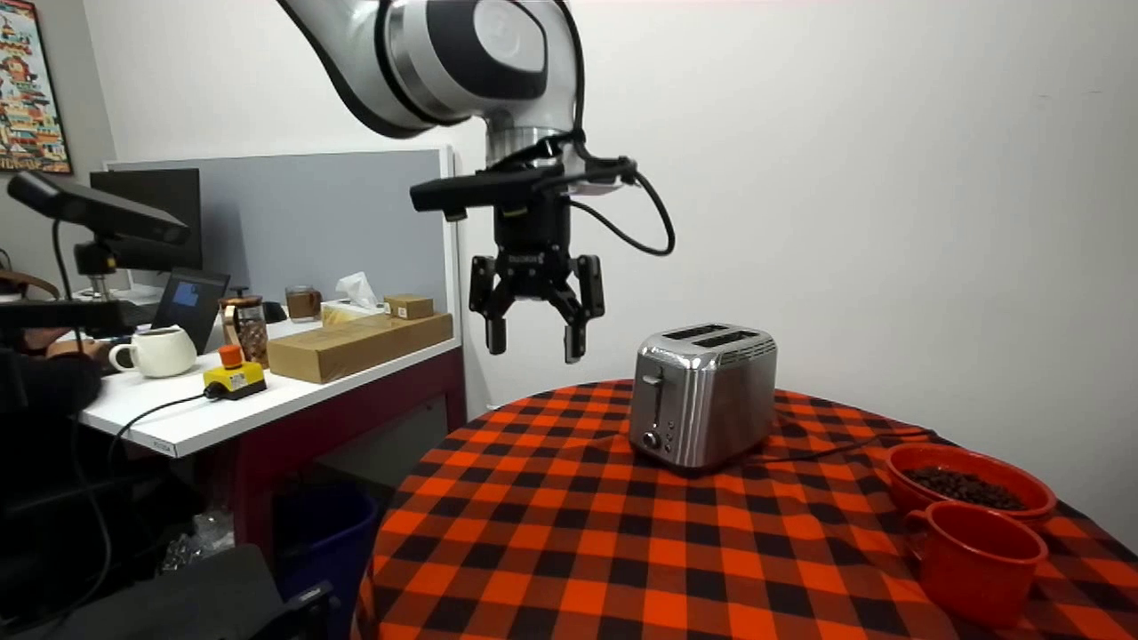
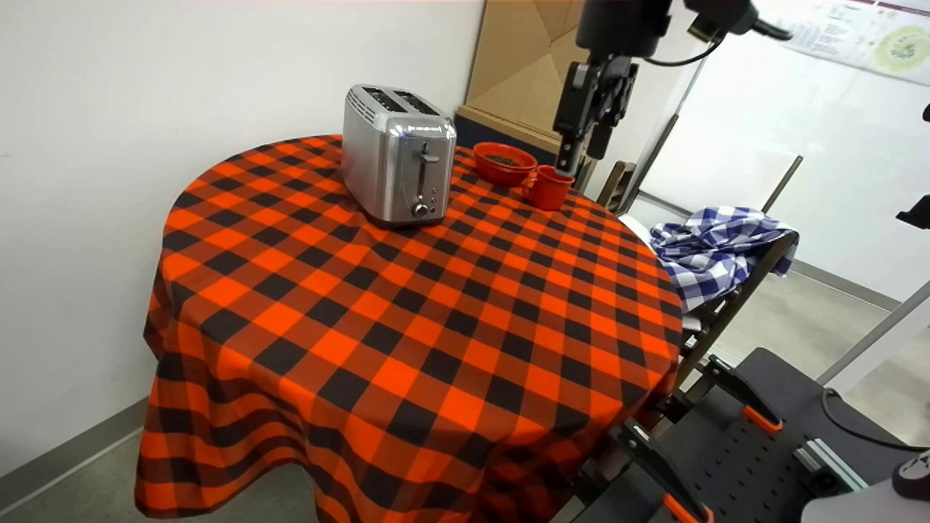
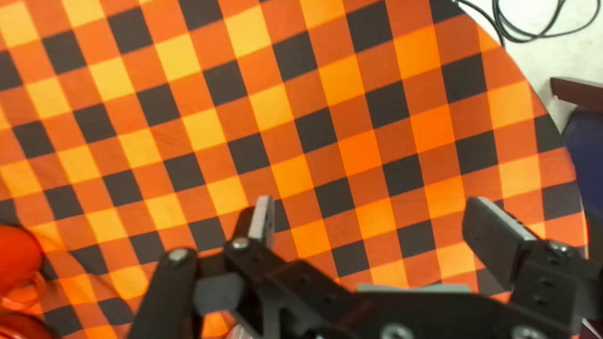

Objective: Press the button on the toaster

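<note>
The shiny silver two-slot toaster (image 1: 702,400) stands upright on the checkered tablecloth, and it also shows in an exterior view (image 2: 396,152). Its narrow end face carries a lever (image 2: 429,157) at the top of its slot, a round knob (image 2: 420,210) and small buttons (image 2: 434,196). My gripper (image 1: 535,354) is open and empty, pointing down in the air above the table, apart from the toaster. It also shows in an exterior view (image 2: 581,161) and in the wrist view (image 3: 370,200), fingers wide apart over the cloth. Only an unclear shiny bit shows at the wrist view's bottom edge.
A red bowl (image 2: 501,173) of dark beans and a red cup (image 2: 548,190) stand near the table's edge. A black cord (image 1: 853,446) runs beside the toaster. A desk (image 1: 311,382) with boxes and a chair with a blue-white cloth (image 2: 719,250) stand nearby.
</note>
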`<state>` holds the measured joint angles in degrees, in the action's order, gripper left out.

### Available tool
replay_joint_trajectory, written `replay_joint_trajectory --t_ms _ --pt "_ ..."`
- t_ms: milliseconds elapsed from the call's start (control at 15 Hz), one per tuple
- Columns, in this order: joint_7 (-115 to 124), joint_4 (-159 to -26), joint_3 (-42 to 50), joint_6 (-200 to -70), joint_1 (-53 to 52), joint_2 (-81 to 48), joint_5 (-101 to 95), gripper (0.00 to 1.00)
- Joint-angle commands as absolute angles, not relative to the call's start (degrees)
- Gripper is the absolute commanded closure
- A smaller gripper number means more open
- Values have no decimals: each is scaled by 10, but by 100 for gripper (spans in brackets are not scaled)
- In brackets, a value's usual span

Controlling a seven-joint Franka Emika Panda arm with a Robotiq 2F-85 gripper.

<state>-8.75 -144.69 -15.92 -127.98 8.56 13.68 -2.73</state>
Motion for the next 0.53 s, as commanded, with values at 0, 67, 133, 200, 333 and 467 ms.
replay_joint_trajectory --t_ms 0,67,133,200,333,467 --pt "-67 -1479 -101 -1194 27 249 -60 0" --pt "-67 -1457 -94 -1225 18 190 -60 0" --pt "-66 -1461 -87 -1208 11 213 -62 0" --pt "-66 -1466 -83 -1200 8 230 -63 0" --pt "-66 -1473 -80 -1199 7 243 -64 0" --pt "-66 -1477 -80 -1199 7 242 -64 0"
